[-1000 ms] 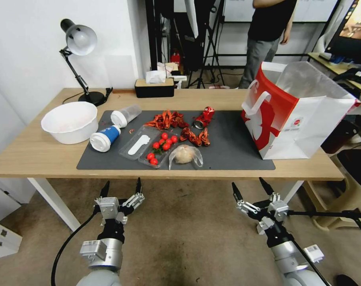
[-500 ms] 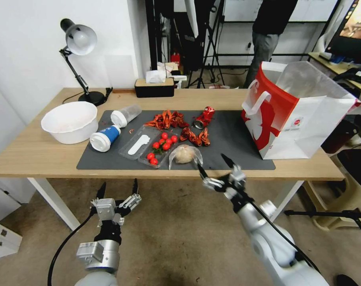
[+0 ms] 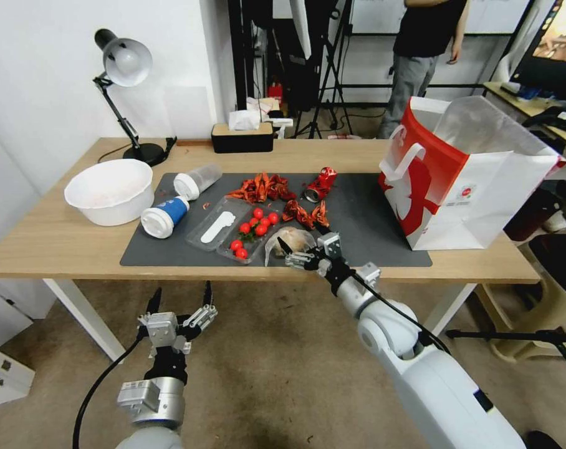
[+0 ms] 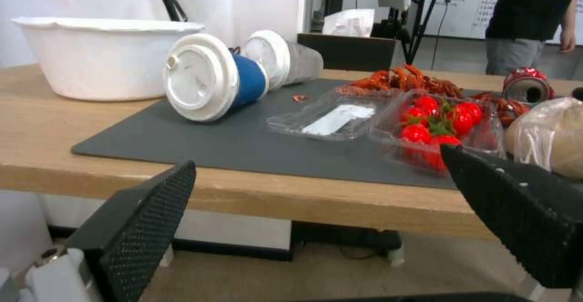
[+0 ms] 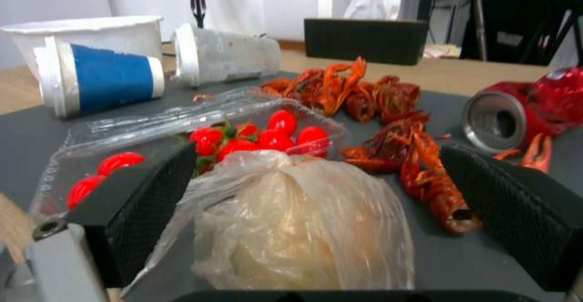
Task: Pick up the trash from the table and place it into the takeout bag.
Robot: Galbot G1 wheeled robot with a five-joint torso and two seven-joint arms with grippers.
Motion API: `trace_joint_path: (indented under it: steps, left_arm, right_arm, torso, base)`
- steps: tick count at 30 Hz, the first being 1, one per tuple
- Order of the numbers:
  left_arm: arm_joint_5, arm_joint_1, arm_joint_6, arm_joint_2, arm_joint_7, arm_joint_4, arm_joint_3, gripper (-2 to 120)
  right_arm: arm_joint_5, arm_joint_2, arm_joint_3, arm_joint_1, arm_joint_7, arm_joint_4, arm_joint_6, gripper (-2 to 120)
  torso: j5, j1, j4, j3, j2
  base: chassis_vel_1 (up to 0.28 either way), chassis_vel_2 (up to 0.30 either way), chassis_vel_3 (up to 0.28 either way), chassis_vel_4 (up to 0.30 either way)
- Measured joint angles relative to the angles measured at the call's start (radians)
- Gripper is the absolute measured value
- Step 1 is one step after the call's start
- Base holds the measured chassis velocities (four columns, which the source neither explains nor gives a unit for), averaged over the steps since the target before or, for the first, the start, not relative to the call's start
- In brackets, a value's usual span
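Right gripper (image 3: 300, 244), jaws spread, has advanced from lower right to frame centre, straddling the bagged bun (image 5: 304, 229); grasp pending. Left gripper (image 3: 178, 298) idles released, lower left

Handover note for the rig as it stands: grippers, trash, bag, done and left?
Right gripper: open, fingers either side of the clear bag with bun on the mat, nothing gripped.
Left gripper: open, below the table's front edge.
Bowl, blue-and-white cup, clear cup, crushed can and leftovers on the table.
Takeout bag: upright, open, at the robot's right.
Done: nothing grasped.
Left: all of it.
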Motion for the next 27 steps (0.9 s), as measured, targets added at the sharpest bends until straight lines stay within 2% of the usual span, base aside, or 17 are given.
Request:
trace_joint_path:
  steps: [8, 21, 23, 25, 27]
  left_arm:
    - [0.011, 0.007, -0.004, -0.008, -0.001, 0.000, 0.000, 100]
    - [0.028, 0.012, -0.015, -0.014, -0.001, 0.003, 0.006, 100]
    - [0.029, 0.012, -0.015, -0.014, -0.001, 0.003, 0.006, 100]
    - [0.028, 0.013, -0.016, -0.014, -0.001, 0.003, 0.006, 100]
    - [0.028, 0.014, -0.016, -0.014, -0.001, 0.003, 0.006, 100]
  right_arm:
    - [0.012, -0.008, -0.014, 0.026, -0.023, -0.034, -0.036, 100]
    - [0.010, -0.015, -0.014, 0.034, -0.065, -0.068, -0.030, 100]
    - [0.011, -0.017, -0.014, 0.038, -0.076, -0.074, -0.030, 96]
    - [0.013, -0.018, -0.015, 0.042, -0.086, -0.083, -0.029, 86]
    - [0.015, -0.018, -0.016, 0.043, -0.088, -0.086, -0.029, 83]
  torso:
    - [0.0000, 0.000, -0.0001, 0.000, 0.000]
    - [0.0000, 0.000, 0.0000, 0.000, 0.000]
    - [0.0000, 0.000, -0.0001, 0.000, 0.000]
    - [0.0000, 0.000, 0.0000, 0.000, 0.000]
    - [0.0001, 0.000, 0.0000, 0.000, 0.000]
  base:
    - [0.000, 0.000, 0.000, 0.000]
    - [0.000, 0.000, 0.000, 0.000]
    - [0.000, 0.000, 0.000, 0.000]
    - [0.000, 0.000, 0.000, 0.000]
    - [0.000, 0.000, 0.000, 0.000]
